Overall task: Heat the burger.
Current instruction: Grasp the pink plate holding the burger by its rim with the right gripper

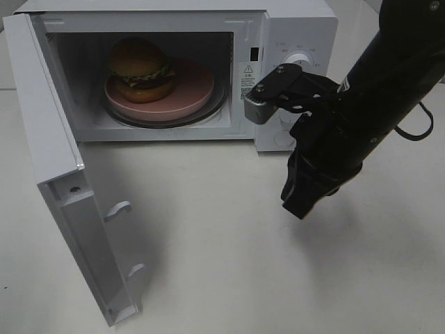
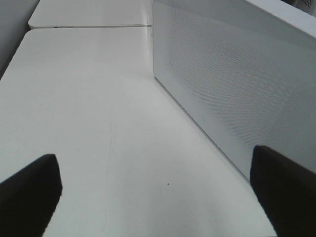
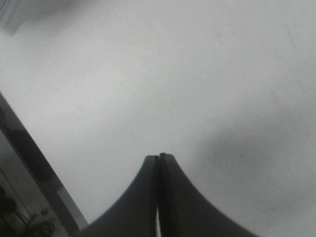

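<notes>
The burger [image 1: 141, 69], with golden-brown bun, green lettuce and dark patty, sits on a pink plate [image 1: 188, 90] inside the open white microwave [image 1: 299, 28]. The microwave door [image 1: 62, 181] stands swung open to the left. My right gripper [image 1: 300, 207] hangs over the table in front of the microwave's control panel, apart from the burger; in the right wrist view its fingers [image 3: 159, 165] are pressed together and empty. My left gripper [image 2: 158, 197] is open and empty, its fingertips [image 2: 29, 187] spread wide over the bare table beside the microwave's open door. The left arm is out of the high view.
The white table [image 1: 229, 243] runs in front of the microwave. The open door juts out toward the table's front left. A black cable [image 1: 417, 129] hangs by the right arm. A second white table [image 2: 89, 12] shows beyond in the left wrist view.
</notes>
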Robot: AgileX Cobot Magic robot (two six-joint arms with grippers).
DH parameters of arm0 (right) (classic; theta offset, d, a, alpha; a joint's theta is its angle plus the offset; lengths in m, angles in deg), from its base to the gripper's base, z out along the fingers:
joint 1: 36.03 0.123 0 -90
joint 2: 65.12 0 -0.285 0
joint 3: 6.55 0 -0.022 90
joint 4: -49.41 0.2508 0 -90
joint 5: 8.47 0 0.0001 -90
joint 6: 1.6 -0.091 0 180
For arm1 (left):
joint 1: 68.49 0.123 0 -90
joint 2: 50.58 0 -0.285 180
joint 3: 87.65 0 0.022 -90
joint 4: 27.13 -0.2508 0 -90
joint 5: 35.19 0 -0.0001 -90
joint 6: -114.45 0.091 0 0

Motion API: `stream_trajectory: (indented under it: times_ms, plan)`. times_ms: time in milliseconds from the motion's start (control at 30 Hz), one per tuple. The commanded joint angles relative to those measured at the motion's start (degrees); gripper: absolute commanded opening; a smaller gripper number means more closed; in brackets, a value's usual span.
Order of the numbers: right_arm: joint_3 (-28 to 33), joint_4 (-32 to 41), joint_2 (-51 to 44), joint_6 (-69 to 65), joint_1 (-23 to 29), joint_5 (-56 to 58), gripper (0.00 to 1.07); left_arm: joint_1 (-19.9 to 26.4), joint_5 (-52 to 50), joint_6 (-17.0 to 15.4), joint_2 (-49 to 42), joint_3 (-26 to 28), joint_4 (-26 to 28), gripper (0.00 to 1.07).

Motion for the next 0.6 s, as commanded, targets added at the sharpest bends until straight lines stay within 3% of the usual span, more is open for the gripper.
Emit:
stream_trajectory:
  times_ms: [33,167,433,467,567,600]
  plan:
    - [-0.69,-0.34,-0.74,9.17,0.06,3.5,0.02,0.17,-0.4,-0.23,-1.2,-0.23,0.34,0.98]
    - [-0.92,-0.34,-0.74,27.73,0.06,5.67,0.04,0.17,-0.4,-0.23,-1.2,-0.23,0.34,0.98]
    - [-0.92,-1.78,-0.74,45.72,0.06,4.87,0.16,0.17,-0.4,-0.23,-1.2,-0.23,0.34,0.98]
    - [-0.92,-1.95,-0.74,48.01,0.06,3.44,0.23,0.17,-0.4,-0.23,-1.2,-0.23,0.34,0.98]
    - [-0.92,-2.23,-0.74,48.47,0.06,2.64,0.28,0.17,-0.4,-0.23,-1.2,-0.23,0.34,0.98]
    - [-0.92,-3.21,-0.74,49.27,0.06,1.6,0.39,0.17,-0.4,-0.23,-1.2,-0.23,0.34,0.98]
